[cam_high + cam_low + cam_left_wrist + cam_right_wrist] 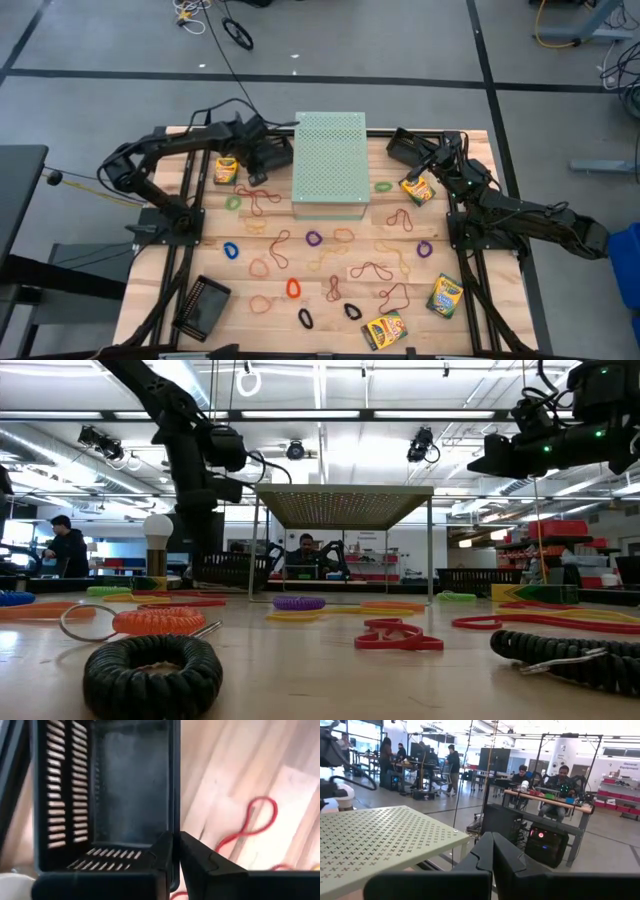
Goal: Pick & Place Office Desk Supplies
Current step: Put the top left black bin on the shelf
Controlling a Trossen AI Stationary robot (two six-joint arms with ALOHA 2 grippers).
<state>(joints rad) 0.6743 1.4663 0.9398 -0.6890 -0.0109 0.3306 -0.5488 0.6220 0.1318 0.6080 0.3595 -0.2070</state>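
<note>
Pale wooden table (matt), slotted black plastic tray.

high: straight down, whole table | low: tabletop level, facing room | both show perforated stand

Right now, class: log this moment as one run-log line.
left gripper: shut on black mesh tray wall | right gripper: shut, raised beside pale-green stand | rubber bands: scattered on table

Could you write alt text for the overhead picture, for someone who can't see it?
Two dark robot arms reach over a wooden table strewn with colourful rubber bands and crayon boxes. A pale-green perforated stand sits at the far middle, and a black mesh tray lies near the left corner.
</note>
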